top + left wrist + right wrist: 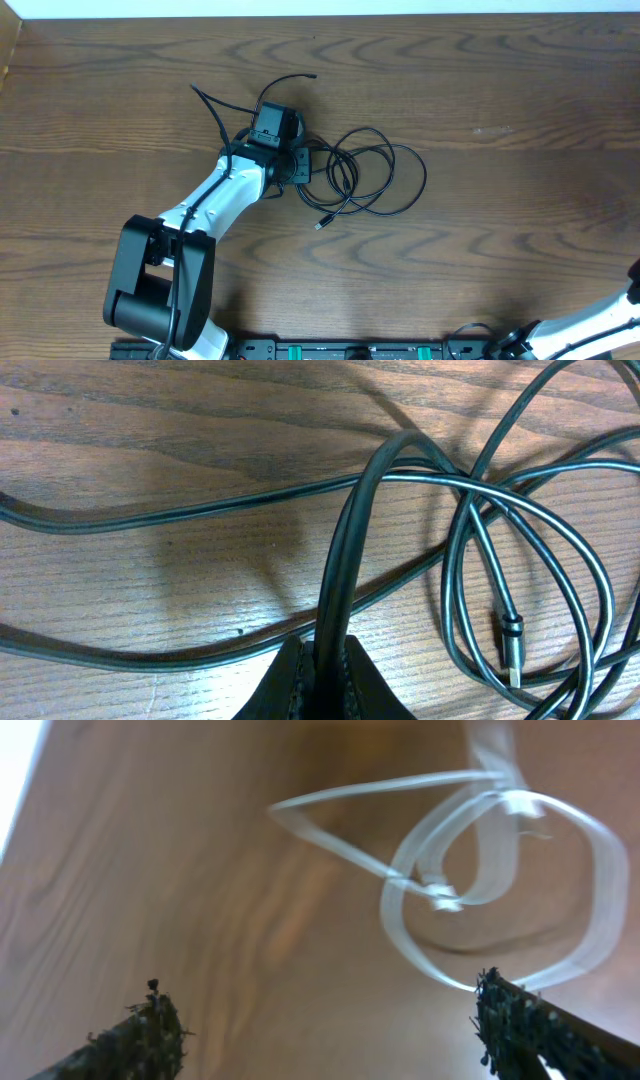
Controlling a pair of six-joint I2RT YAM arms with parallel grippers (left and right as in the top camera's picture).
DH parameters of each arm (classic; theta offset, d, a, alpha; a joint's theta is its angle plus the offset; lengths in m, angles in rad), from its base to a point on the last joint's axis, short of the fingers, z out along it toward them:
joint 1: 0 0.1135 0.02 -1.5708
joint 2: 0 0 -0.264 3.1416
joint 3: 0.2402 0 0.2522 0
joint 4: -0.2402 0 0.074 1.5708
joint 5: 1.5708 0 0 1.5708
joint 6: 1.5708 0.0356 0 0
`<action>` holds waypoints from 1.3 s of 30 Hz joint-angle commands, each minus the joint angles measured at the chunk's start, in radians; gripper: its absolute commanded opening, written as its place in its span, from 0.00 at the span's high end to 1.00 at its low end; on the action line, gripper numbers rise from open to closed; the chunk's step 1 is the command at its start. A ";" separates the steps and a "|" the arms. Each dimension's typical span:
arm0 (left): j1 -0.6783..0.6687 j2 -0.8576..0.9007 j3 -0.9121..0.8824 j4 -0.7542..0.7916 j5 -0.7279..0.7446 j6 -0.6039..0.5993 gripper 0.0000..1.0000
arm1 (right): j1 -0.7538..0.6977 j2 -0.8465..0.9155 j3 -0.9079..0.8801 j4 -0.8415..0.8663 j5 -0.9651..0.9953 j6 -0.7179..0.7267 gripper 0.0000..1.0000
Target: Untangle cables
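A black cable [424,176] lies in loose overlapping loops at the table's middle, with a small plug end [322,224] toward the front. My left gripper [298,166] sits at the left side of the loops. In the left wrist view the left gripper [325,660] is shut on a strand of the black cable [350,540], which rises from the jaws over other strands; a plug [511,650] lies to the right. My right gripper [320,1020] is open and empty. A white cable [380,788] coils on wood beyond it. The white cable does not show in the overhead view.
The left arm [215,200] reaches in from the front left. Part of the right arm [590,322] shows at the front right corner. Loose black cable ends [205,96] stick out behind the left gripper. The table's far edge [320,16] meets a white wall.
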 commanded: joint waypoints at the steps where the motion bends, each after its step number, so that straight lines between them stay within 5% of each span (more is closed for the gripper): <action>1: -0.001 -0.009 0.008 0.002 -0.016 0.001 0.91 | 0.074 0.002 0.000 0.028 -0.123 -0.199 0.14; 2: -0.001 -0.009 0.008 0.003 -0.017 -0.002 0.91 | 0.094 0.003 0.000 0.051 -0.122 -0.207 0.21; 7: -0.001 -0.009 0.008 0.005 -0.016 -0.032 0.91 | 0.208 0.051 -0.001 0.217 0.149 -0.195 0.99; 16: -0.001 -0.009 0.008 0.004 -0.016 -0.032 0.91 | 0.248 0.246 -0.001 0.404 0.430 -0.174 0.95; 23: -0.001 -0.009 0.008 0.005 -0.017 -0.078 0.91 | 0.194 0.332 -0.001 0.385 0.665 -0.179 0.99; 30: -0.001 -0.009 0.008 0.004 -0.016 -0.085 0.91 | 0.103 0.308 0.000 0.354 0.799 -0.280 0.99; 39: -0.001 -0.009 0.008 0.004 -0.016 -0.084 0.91 | 0.035 0.111 0.000 0.304 0.697 -0.293 0.99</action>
